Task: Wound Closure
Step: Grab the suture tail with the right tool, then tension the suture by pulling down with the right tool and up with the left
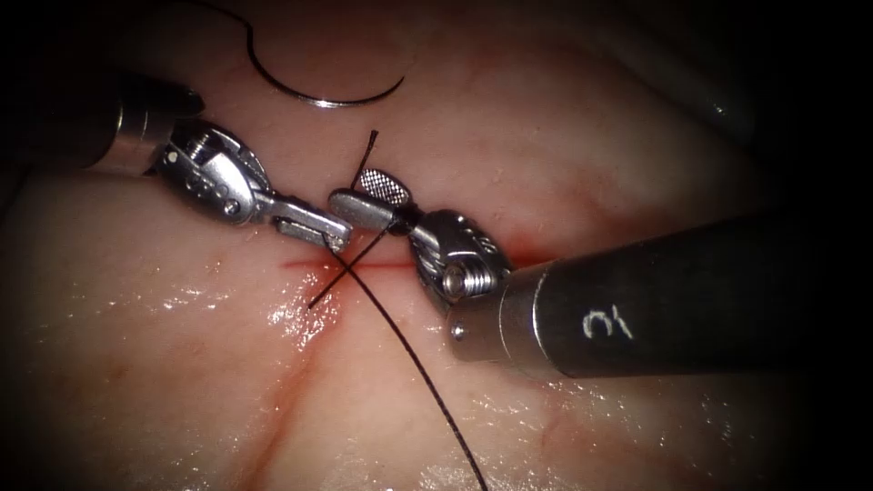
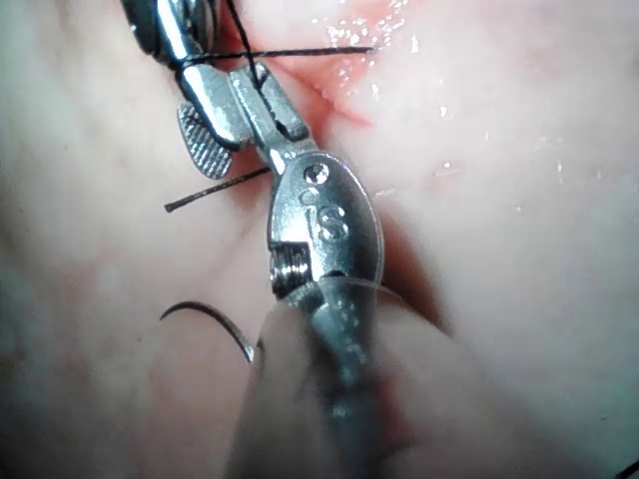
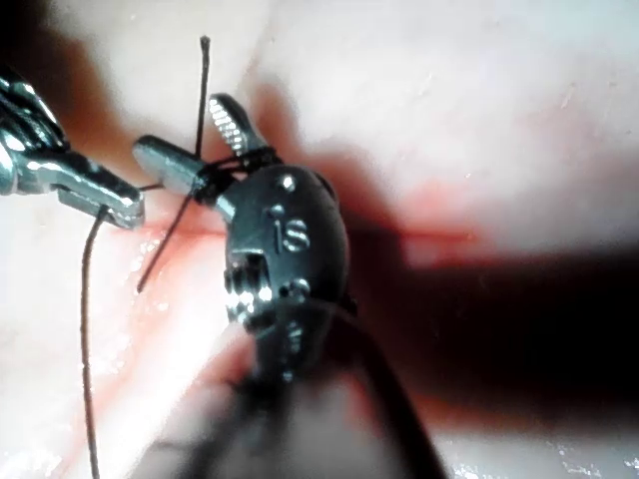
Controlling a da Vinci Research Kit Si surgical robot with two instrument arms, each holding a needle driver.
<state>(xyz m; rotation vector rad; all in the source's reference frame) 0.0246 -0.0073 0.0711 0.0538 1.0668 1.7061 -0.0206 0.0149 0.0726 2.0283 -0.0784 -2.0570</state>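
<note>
Black thread crosses the cut at centre, wrapped round the right tool, whose jaws gape empty, with the left tool at nine o'clock clamped on thread and the needle free on tissue at twelve.

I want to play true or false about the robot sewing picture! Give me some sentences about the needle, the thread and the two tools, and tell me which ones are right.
1. The needle lies loose on the tissue, held by no tool. True.
2. The right tool has its fingers open, with thread wound around it. True.
3. The left tool holds the needle. False: it is shut on the thread, at the cut.
4. The needle is stuck into the tissue. False: it rests on top, away from the cut.
5. A short thread end sticks up beside the right tool. True.
</note>
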